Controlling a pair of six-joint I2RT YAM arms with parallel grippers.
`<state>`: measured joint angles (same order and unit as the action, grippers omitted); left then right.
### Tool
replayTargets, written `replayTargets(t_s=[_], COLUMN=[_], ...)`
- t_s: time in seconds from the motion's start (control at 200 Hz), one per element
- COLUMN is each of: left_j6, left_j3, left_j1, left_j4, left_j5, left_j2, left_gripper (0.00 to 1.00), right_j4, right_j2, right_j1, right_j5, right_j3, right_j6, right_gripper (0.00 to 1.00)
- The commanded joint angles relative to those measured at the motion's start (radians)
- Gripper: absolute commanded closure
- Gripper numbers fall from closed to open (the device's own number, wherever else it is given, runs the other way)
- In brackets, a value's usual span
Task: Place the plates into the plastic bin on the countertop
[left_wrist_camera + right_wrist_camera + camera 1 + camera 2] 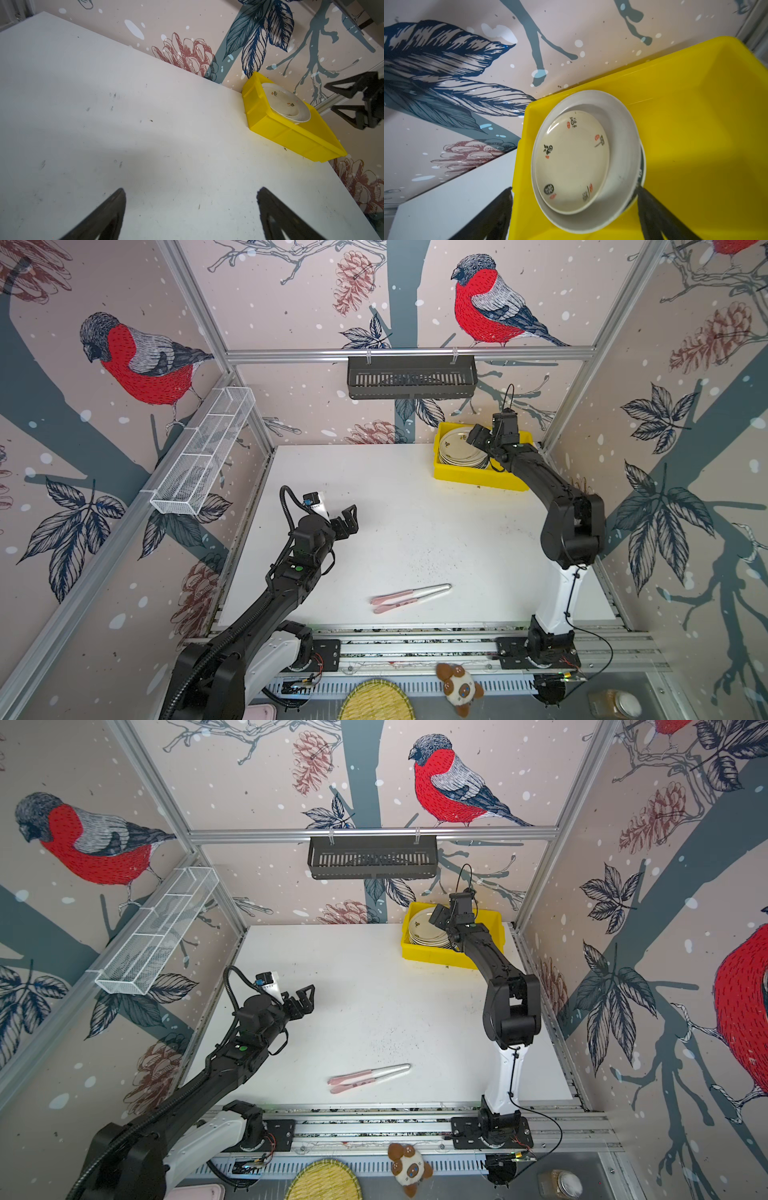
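Several plates (571, 162) are seen stacked in the plastic bin (469, 479), which is set at about 1 o'clock on the counter (415, 531) in both top views. The stack is confined to the bin's 9 o'clock half. The right pincer (574, 190) is held just above that stack with its jaws spread wide to either side, and nothing is gripped. The left pincer (348, 520) is likewise spread wide and empty, hung over bare counter near 9 o'clock. No further plates are seen on the counter; only pink-and-white utensils (409, 597) are seen near 6 o'clock. The risk is judged to lie in the withdrawal. One finger is placed close to the stack's rim, so it could be caught by a sideways pull. The small top plate, laid off-centre in a wider one, could then be slid, or the stack tipped against the bin wall.
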<state>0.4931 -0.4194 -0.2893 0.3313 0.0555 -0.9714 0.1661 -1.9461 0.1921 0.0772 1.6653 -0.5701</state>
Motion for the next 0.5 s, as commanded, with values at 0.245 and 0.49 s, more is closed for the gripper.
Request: replayTargets(t_s=[0.245,0.49], left_j6=[-0.185,-0.362], left_j3=[0.113,0.130], left_j1=[0.027,0.077], left_j4=[0.373,0.538], left_j5=[0.403,0.407], left_j2=[-0.042,-0.188], left_gripper=[0.03,0.03], right_j4=[-0.662,-0.733], right_j2=[0.596,0.755], right_j1=[0.054,0.045], right_j5=[0.297,0.328], right_j3=[-0.849,-1.071], right_j6=[-0.003,0.007], right_gripper=[0.00,0.00])
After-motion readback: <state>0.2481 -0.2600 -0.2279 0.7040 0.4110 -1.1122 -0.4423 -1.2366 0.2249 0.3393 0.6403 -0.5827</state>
